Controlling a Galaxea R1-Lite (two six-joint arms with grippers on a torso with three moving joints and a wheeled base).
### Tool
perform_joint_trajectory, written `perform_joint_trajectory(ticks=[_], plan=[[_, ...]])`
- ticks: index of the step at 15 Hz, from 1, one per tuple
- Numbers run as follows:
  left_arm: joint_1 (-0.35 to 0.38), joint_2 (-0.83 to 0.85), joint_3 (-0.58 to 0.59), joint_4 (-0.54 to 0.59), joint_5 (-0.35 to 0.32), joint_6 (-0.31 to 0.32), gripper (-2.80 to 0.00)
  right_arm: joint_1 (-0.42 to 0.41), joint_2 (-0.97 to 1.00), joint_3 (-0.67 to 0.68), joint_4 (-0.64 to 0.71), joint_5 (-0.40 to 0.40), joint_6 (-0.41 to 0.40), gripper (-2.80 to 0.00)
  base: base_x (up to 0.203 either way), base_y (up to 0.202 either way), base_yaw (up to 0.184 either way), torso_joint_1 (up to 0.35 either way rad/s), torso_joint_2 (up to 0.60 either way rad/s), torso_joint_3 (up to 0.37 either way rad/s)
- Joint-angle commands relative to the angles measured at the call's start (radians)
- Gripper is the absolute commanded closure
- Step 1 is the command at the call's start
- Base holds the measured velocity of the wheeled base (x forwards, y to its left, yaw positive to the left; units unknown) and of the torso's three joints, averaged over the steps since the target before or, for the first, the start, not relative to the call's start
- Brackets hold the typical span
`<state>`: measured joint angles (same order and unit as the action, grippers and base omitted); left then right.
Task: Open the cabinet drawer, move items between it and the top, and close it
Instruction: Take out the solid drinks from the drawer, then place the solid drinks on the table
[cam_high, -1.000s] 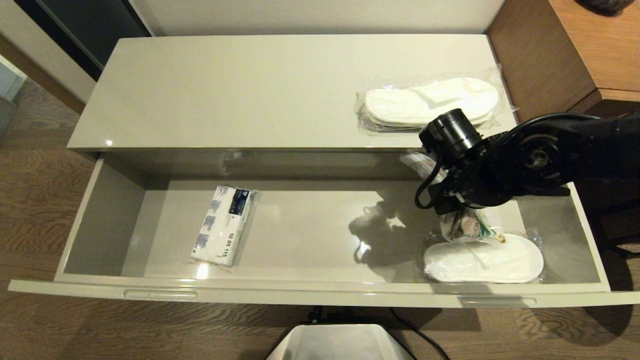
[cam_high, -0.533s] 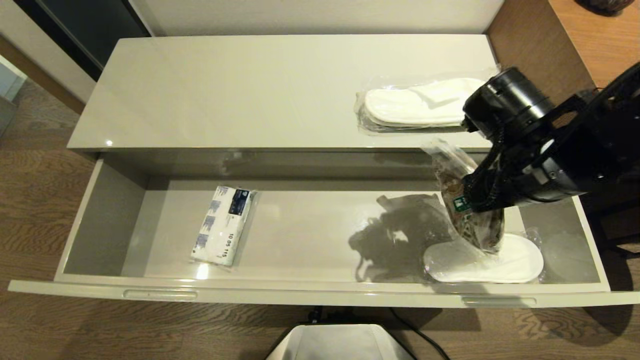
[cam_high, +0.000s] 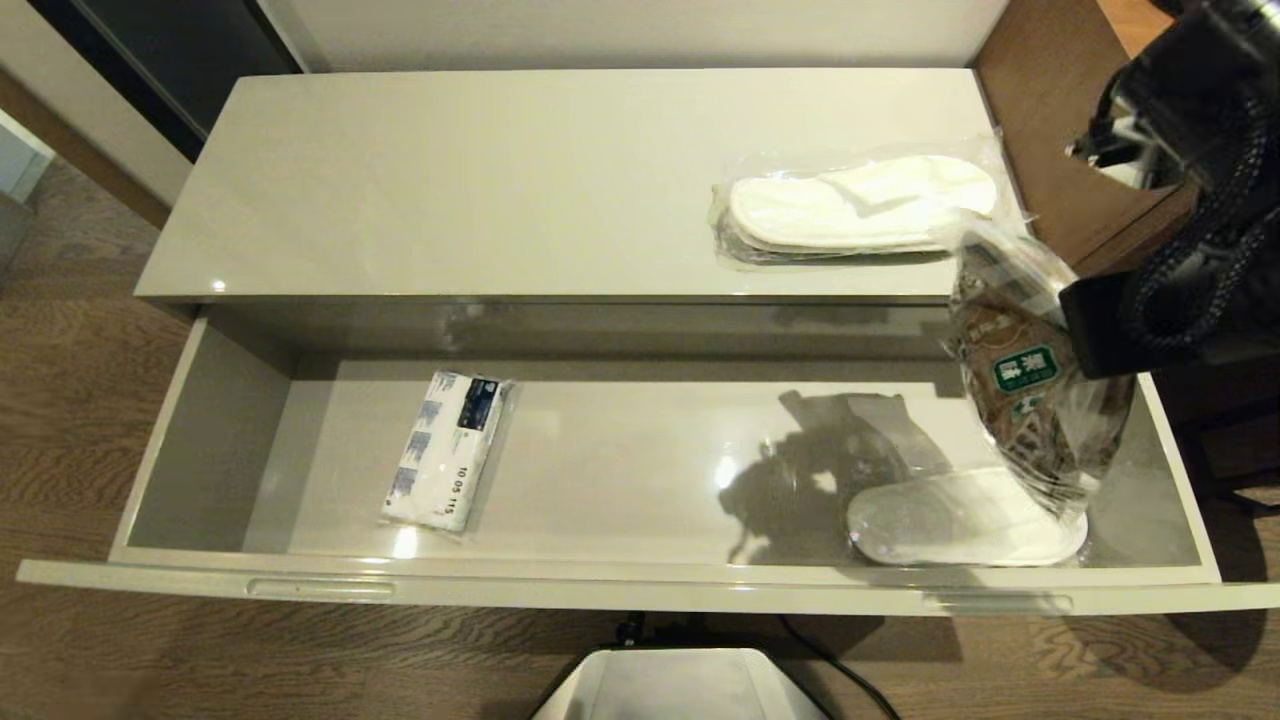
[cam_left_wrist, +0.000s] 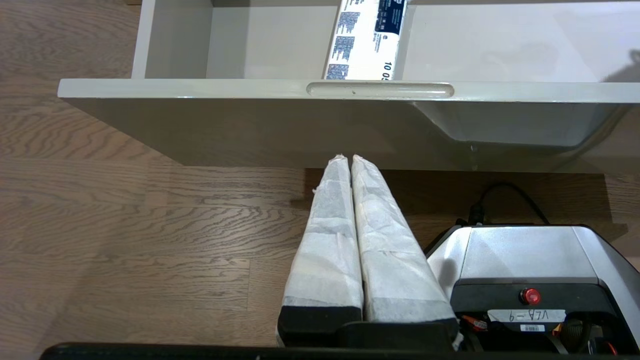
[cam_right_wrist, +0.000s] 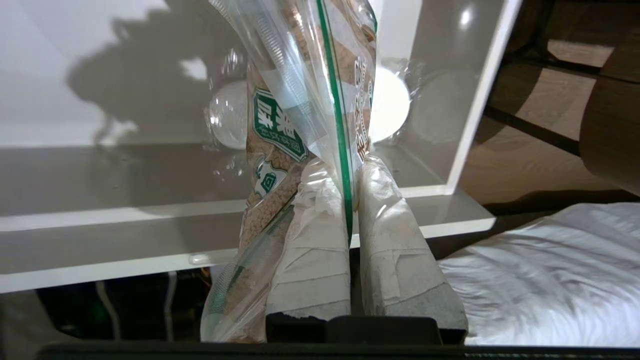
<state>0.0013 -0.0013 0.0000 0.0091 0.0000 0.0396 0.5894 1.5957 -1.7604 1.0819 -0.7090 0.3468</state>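
Observation:
The cabinet drawer (cam_high: 640, 585) stands pulled fully out. High over its right end my right gripper (cam_right_wrist: 348, 162) is shut on the crinkly brown-patterned packet (cam_high: 1030, 375) with the green label, which dangles in the air. Under the hanging packet (cam_right_wrist: 300, 125) one bag of white slippers (cam_high: 950, 520) lies on the drawer floor. A second bag of slippers (cam_high: 860, 205) rests on the right part of the cream top (cam_high: 450, 180). My left gripper (cam_left_wrist: 349, 159) is shut and empty, parked low in front of the drawer's front panel (cam_left_wrist: 250, 90).
A white tissue pack (cam_high: 445, 450) with a dark blue label lies in the drawer's left half. The brown wood desk (cam_high: 1060, 120) stands against the cabinet's right end. My base (cam_high: 680, 685) is just below the drawer front.
My right arm has risen and swung to the right, lifting the brown packet out of the drawer; it now hangs well above the slippers. The left arm is still.

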Motion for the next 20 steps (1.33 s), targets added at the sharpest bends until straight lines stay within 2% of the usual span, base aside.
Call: perform_joint_trajectory(ticks=[1, 3, 11, 15, 18, 20], plan=[[0.0, 0.0, 0.0, 0.0, 0.0, 0.0, 0.0, 0.0, 0.004, -0.113, 0.05, -0.007, 0.003, 0.0, 0.0, 0.0, 0.0, 0.0, 0.0, 0.0], [0.0, 0.001, 0.0, 0.0, 0.0, 0.0, 0.0, 0.0, 0.012, -0.182, 0.088, -0.013, -0.011, 0.0, 0.0, 0.0, 0.0, 0.0, 0.0, 0.0], [0.0, 0.001, 0.0, 0.0, 0.0, 0.0, 0.0, 0.0, -0.047, -0.181, 0.086, -0.014, -0.019, 0.0, 0.0, 0.0, 0.0, 0.0, 0.0, 0.0], [0.002, 0.001, 0.0, 0.0, 0.0, 0.0, 0.0, -0.017, -0.07, -0.176, -0.013, -0.003, -0.005, 0.0, 0.0, 0.0, 0.0, 0.0, 0.0, 0.0], [0.0, 0.001, 0.0, 0.0, 0.0, 0.0, 0.0, -0.055, -0.106, -0.172, -0.03, 0.006, 0.028, 0.0, 0.0, 0.0, 0.0, 0.0, 0.0, 0.0], [0.0, 0.0, 0.0, 0.0, 0.0, 0.0, 0.0, -0.063, -0.173, -0.147, -0.028, 0.058, 0.066, 0.0, 0.0, 0.0, 0.0, 0.0, 0.0, 0.0]])
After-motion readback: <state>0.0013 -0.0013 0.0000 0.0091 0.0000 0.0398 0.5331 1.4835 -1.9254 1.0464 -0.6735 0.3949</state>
